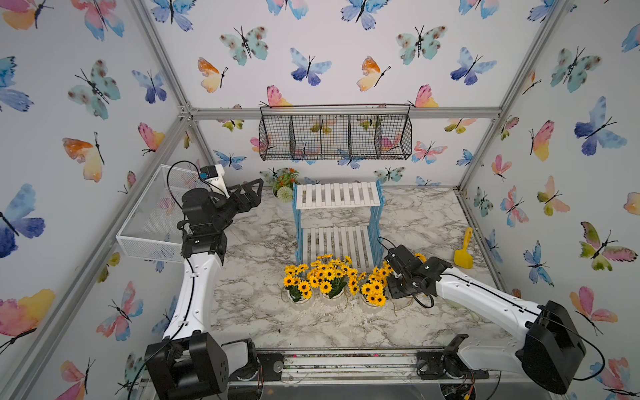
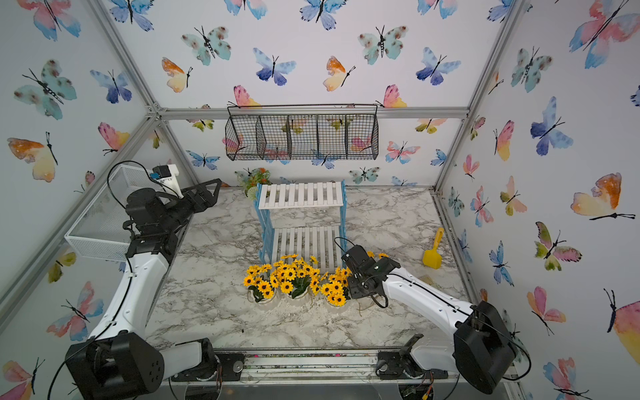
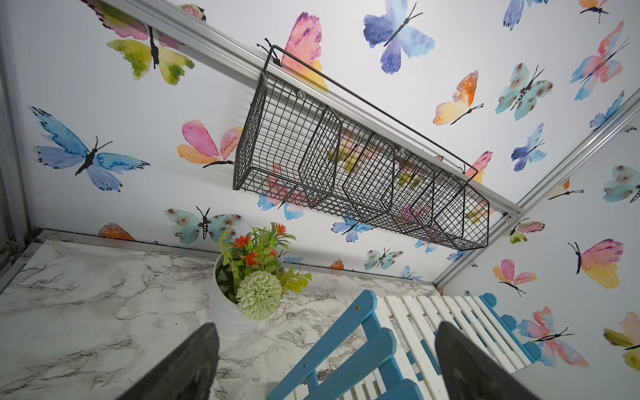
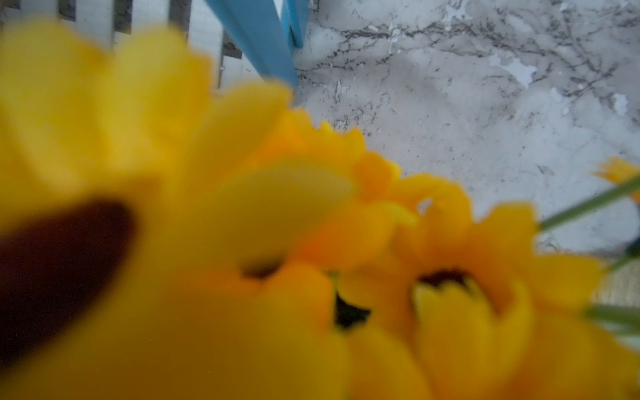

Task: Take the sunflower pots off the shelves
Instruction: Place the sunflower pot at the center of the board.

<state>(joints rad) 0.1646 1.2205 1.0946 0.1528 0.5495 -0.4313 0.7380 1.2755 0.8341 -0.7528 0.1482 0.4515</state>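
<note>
Shelves [image 1: 337, 195] stand bare on both tiers in both top views, at twelve o'clock from the middle of the table [image 1: 263, 318]. Just in front of the lower tier, on its six o'clock side, the sunflower pots [image 1: 329, 277] sit in a row on the marble. Three white pots show, their bunches touching. The right gripper [image 1: 394, 277] is down among the blooms at the row's three o'clock end. Its jaws are buried there, so I cannot tell whether they are released or clenched. The left gripper [image 1: 255, 194] hangs in the air at nine o'clock of the upper tier, spread and empty, near a white pot of orange-red flowers [image 1: 284, 188]. A black wire basket [image 1: 335, 136] hangs on the back wall, a white mesh basket [image 1: 152, 221] sits at nine o'clock, and a yellow scoop [image 1: 464, 254] lies at three.

From the left wrist, two dark fingers [image 3: 194, 363] stand wide apart with nothing between them. Beyond them are the shelves [image 3: 433, 322] and the flower pot.

From the right wrist, blurred blooms of the sunflower pots [image 4: 242, 225] fill most of the view, beside a blue leg of the shelves [image 4: 256, 41]. The jaws cannot be seen here.
</note>
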